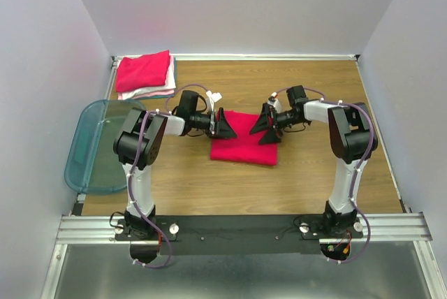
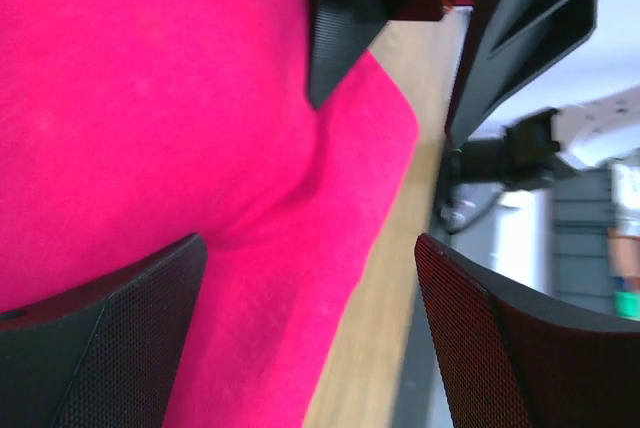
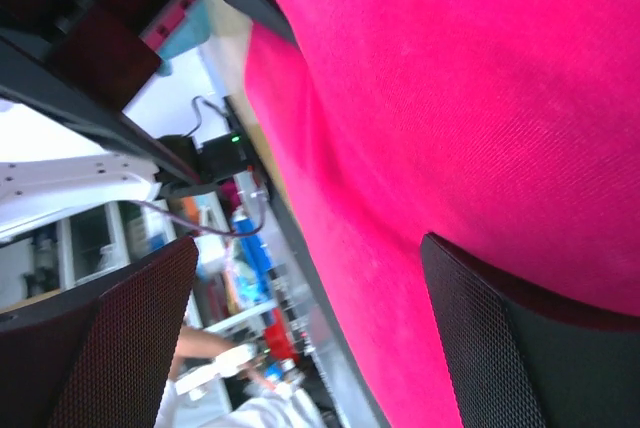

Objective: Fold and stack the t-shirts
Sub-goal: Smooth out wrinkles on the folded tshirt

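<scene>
Top external: left tool (image 1: 222, 126), right tool (image 1: 267, 128) wide over red t-shirt (image 1: 241, 147); stack (image 1: 145, 74), teal bin (image 1: 94, 152) aside.

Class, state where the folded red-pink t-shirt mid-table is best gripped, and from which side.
Probably the t-shirt's left and right edges, the left pincer and right pincer each coming low from its own side: it lies flat and limp, so two edge grips should keep the fold from sagging.

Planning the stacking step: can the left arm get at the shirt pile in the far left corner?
Probably yes. The pile lies on that arm's side, with only table between it and the open left tool at the folded red shirt; nothing stands in the way.
</scene>
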